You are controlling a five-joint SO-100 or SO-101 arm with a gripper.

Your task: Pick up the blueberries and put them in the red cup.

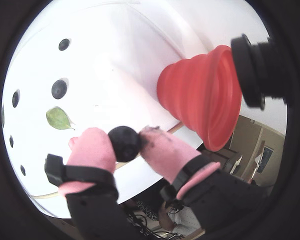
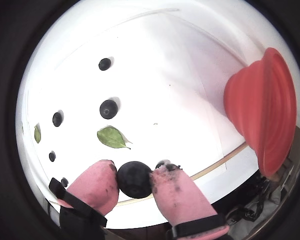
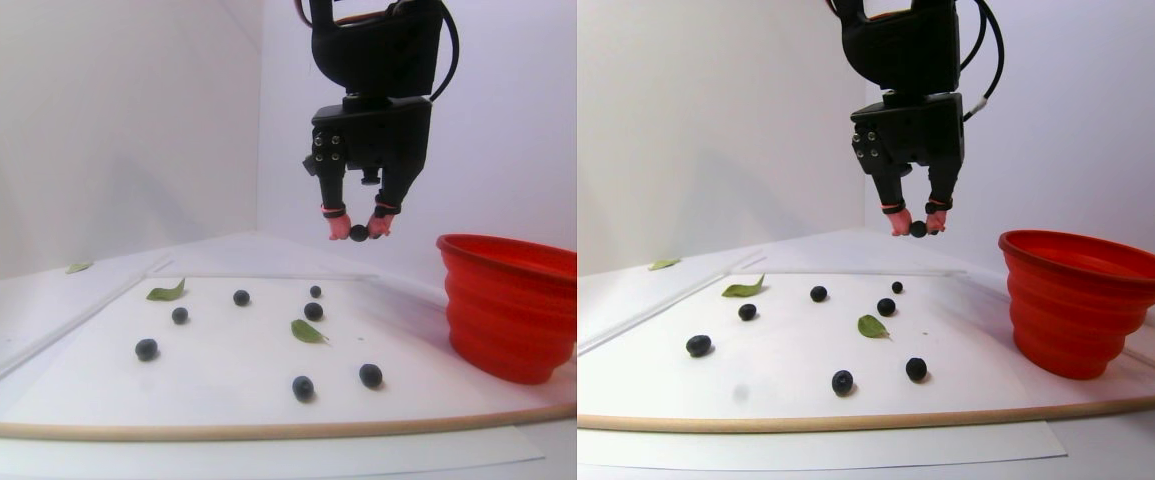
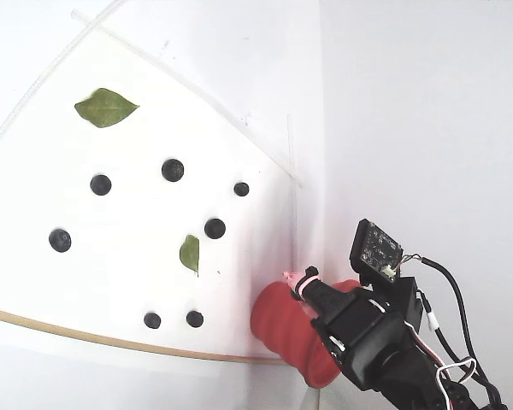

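desk white, carries all | red cup upright at 3 o'clock in stereo pair view | tool raised above desk, pink tips clenched on one blueberry | loose blueberries scattered on desk among green leaves, at 9 o'clock of cup

White surface set into a plain white corner

Two bare white walls meet in a vertical corner behind the surface, which carries a white sheet edged by a curved pale wooden strip at the front. Light is bright and even, with soft shadows. Green leaves lie scattered on it
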